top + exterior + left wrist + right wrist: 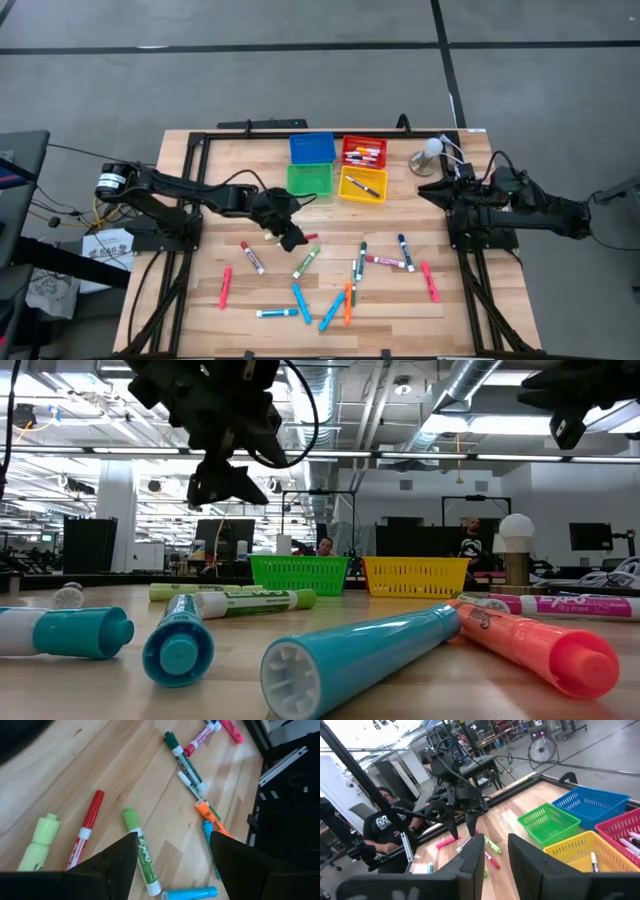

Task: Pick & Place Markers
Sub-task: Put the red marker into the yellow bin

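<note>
left pincer [291, 237] spread, right pincer [432, 189] narrow

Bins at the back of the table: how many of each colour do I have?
Blue bin: 1
Red bin: 1
Green bin: 1
Yellow bin: 1
Total: 4
</note>
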{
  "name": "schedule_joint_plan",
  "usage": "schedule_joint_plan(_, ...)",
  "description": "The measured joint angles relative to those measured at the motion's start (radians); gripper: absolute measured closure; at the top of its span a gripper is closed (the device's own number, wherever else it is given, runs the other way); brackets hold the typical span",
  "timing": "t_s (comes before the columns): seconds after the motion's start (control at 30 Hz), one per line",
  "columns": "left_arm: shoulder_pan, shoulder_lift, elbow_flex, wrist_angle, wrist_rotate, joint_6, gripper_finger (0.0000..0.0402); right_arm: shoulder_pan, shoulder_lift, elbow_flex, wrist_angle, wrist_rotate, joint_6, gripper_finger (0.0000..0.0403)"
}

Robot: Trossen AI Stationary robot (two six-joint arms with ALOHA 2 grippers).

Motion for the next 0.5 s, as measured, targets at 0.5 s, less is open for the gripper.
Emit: schedule_joint_plan(0.5, -0.158, 0.095, 0.207, -0.264, -0.220, -0.047, 0.0156, 0.000, 0.000, 0.001, -0.001, -0.001, -0.001, 0.0327)
